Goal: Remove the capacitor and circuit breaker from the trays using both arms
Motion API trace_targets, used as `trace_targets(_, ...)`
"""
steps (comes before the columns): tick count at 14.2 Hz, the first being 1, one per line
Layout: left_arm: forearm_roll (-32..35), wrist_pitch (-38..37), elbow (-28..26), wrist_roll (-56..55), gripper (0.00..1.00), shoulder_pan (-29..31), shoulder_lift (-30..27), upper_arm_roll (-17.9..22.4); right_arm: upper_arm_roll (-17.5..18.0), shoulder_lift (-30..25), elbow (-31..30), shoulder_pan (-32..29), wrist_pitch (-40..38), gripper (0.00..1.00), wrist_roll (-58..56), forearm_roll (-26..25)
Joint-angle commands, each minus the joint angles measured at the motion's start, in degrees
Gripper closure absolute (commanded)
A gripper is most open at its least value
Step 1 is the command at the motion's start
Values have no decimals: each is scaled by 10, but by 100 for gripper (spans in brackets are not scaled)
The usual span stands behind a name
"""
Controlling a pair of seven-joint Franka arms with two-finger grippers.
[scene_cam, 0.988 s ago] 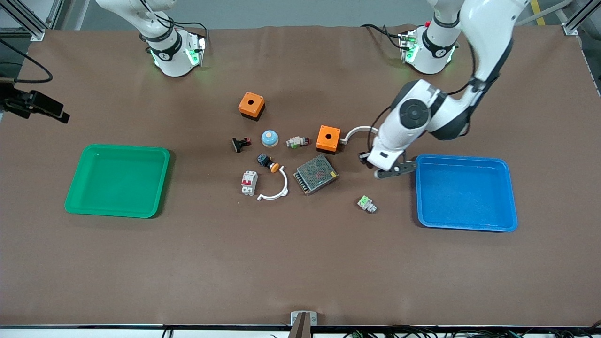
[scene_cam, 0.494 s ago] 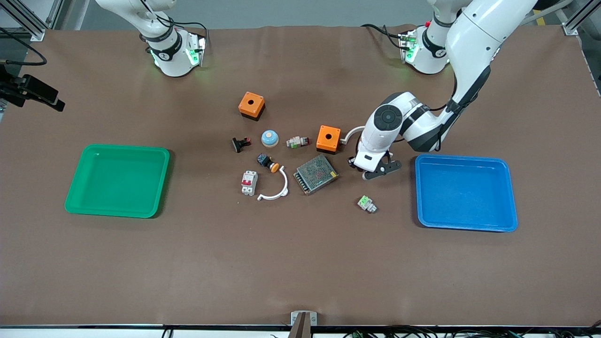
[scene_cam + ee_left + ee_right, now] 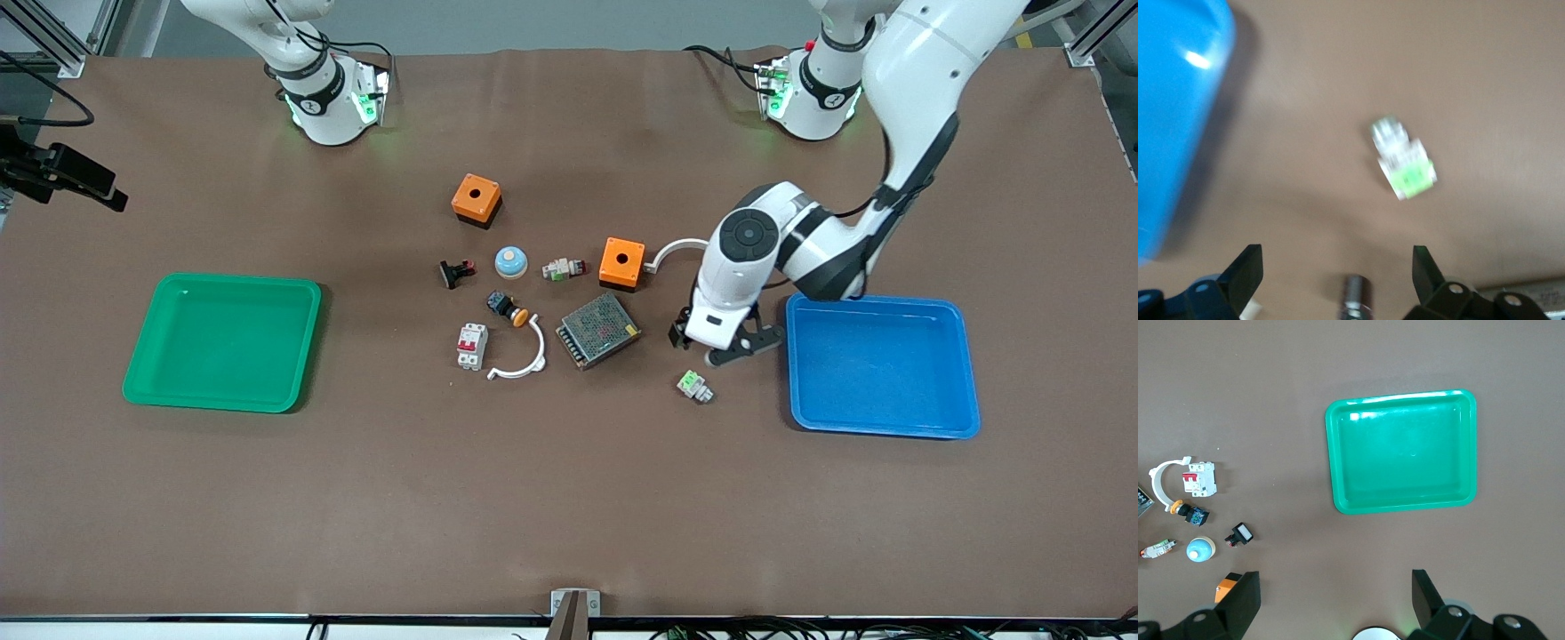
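Left gripper point(image 3: 722, 348) hangs beside the blue tray point(image 3: 960, 373), fingers apart — capacitor point(image 3: 1357, 298) freed beneath; right gripper point(image 3: 1335, 600) waits high, fingers apart.

No lettering, label, brand mark or number can be read on any part, tray or arm here.

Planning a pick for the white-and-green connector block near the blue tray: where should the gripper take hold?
Judging by its pose, grip the connector block across its narrow flanks, coming straight down. It lies flat and alone on the table, so both long sides look free.
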Motion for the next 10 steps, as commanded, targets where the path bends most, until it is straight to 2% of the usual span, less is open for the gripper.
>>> trace_targets(1,8,-158,134,102,1,-3,-8,-6,8,-18,-11,-13,-1,0,-34,6)
trace_targets(4,2,-276,228,220,0,14,-36,-1,9,-17,-10,-13,-8,0,-38,3)
trace_targets(7,-14,-302,233,294,0,63,-98,-6,7,-17,-8,-15,-8,0,-76,-3)
trace_targets(10,-91,-313,234,342,0,83,-148,7,7,-18,-8,-15,-7,0,-77,-4)
